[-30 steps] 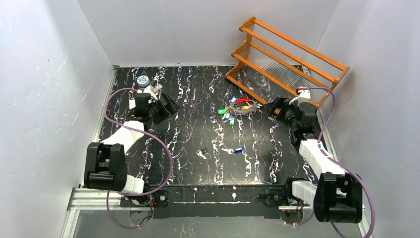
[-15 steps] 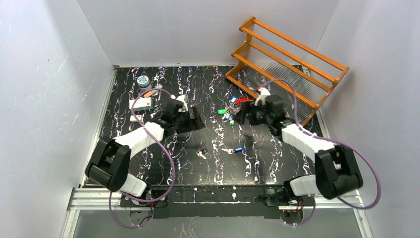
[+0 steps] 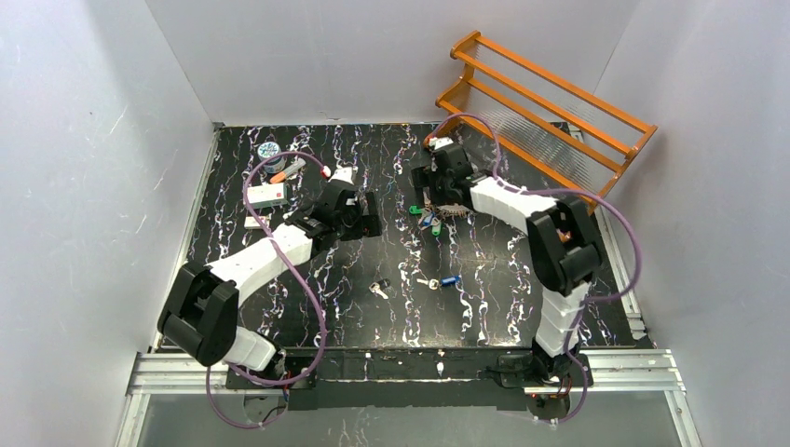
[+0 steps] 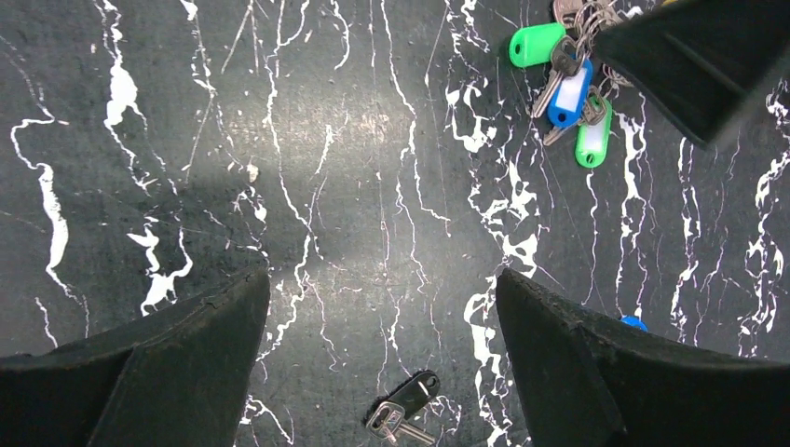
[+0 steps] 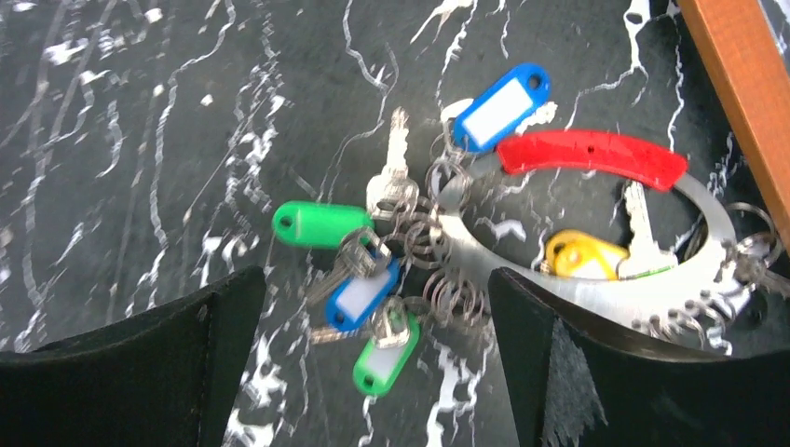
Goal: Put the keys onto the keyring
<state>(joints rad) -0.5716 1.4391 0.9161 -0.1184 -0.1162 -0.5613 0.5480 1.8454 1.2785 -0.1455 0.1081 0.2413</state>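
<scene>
Above the keyring, the right tool hangs released; left tool, arm stretched forward, gapes empty.

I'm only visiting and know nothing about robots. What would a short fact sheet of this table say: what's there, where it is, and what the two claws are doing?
Surface: black marbled table
Keyring: keyring lying flat at the far side, beside the orange rack, coloured tags bunched on it
Loose keys: black-headed key and blue-tagged key, nearer the arms, not on the ring
Left gripper: left gripper open, empty, above bare table
Right gripper: right gripper open, empty, over the keyring
</scene>
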